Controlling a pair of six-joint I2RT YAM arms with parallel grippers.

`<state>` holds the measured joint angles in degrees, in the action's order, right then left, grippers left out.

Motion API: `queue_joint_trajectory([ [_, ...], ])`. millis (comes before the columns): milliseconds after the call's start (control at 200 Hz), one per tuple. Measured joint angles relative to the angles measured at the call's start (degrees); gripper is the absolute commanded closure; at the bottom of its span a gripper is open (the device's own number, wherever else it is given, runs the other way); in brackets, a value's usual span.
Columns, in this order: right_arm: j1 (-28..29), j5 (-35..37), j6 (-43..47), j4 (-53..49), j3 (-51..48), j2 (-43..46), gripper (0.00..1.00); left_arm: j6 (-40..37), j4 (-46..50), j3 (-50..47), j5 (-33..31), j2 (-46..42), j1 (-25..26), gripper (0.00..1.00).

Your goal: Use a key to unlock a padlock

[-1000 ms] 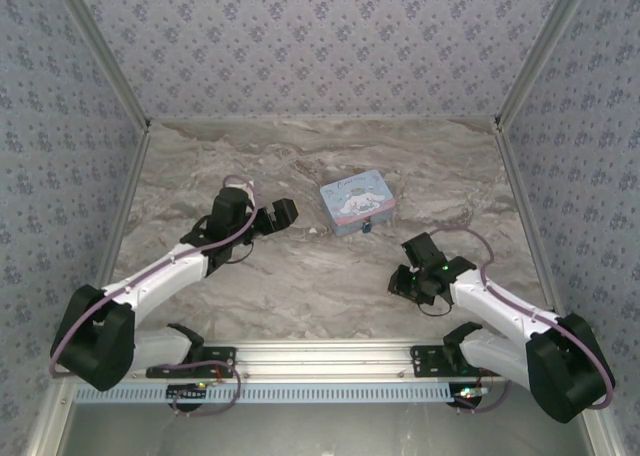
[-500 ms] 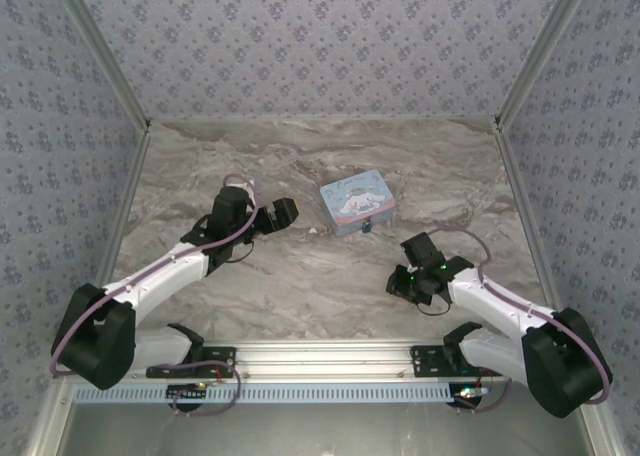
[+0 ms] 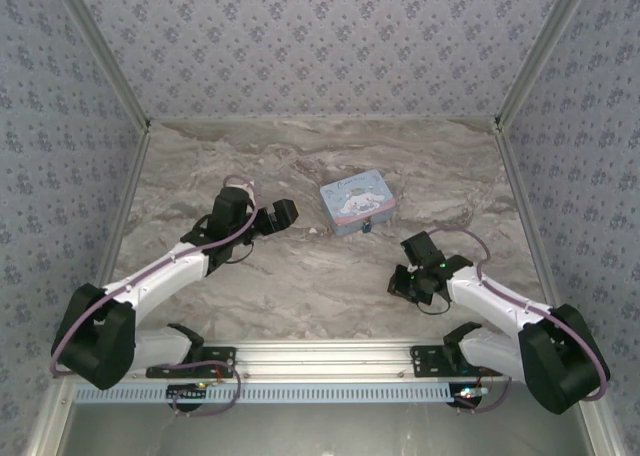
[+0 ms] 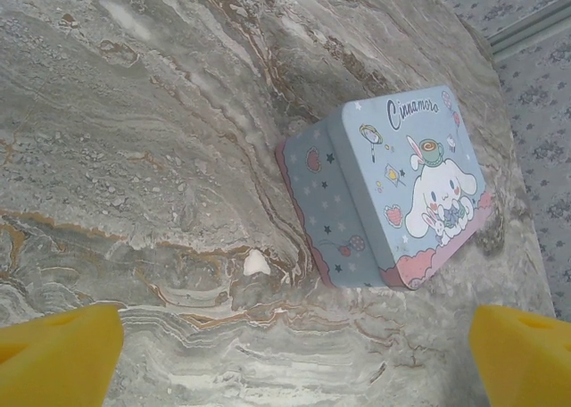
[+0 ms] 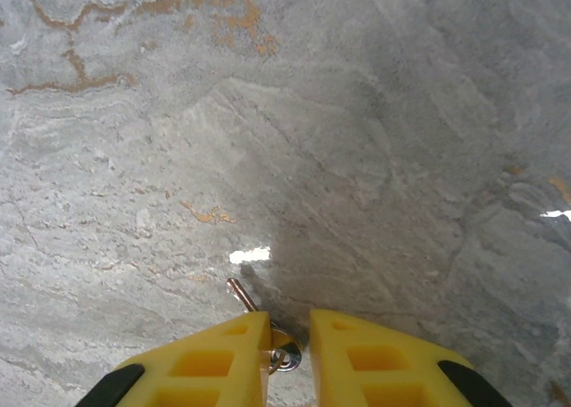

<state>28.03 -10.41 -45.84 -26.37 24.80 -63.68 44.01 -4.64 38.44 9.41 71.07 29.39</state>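
- Grey-brown marbled bench [image 3: 300, 296] carries a light-blue tin box [image 3: 357, 202], which lies flat and a little askew, with a white cartoon character printed on its lid.
- The padlock [image 3: 367, 227], tiny and teal-blue, sits hard by the tin's near wall, toward the tin's right-hand corner.
- Left of the tin, near it but apart, the left end effector [image 3: 283, 213] hangs over the bench. Its yellow fingers [image 4: 62, 349] are spread as wide as they go and there is nothing between them.
- Its wrist camera looks across bare stone at the tin's side wall and lid.
- A small white speck [image 4: 256, 262] lies on the bench just left of the tin's near-left corner, between the tin and that end effector.
- Nearer than the tin and to its right, well apart from it, the right end effector [image 3: 402, 281] points down at the bench.
- In the right wrist view its two yellow fingers [image 5: 205, 367] stand close together with a narrow gap between them.
- The key [image 5: 284, 358] lies in that gap, with its round head between the fingertips and its thin shaft poking out ahead onto the stone.
- Whether the fingers actually pinch the key I cannot tell.
- Key and padlock are well apart: the padlock is by the tin, and the key is under the right end effector.
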Motion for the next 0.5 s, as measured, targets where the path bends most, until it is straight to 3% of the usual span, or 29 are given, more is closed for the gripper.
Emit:
queue_joint_trajectory([
  [500,1.5,0.9,0.2,-1.3,1.9,-1.9,0.77,0.0,0.1,0.0,-0.2,0.0,0.0,0.01],
])
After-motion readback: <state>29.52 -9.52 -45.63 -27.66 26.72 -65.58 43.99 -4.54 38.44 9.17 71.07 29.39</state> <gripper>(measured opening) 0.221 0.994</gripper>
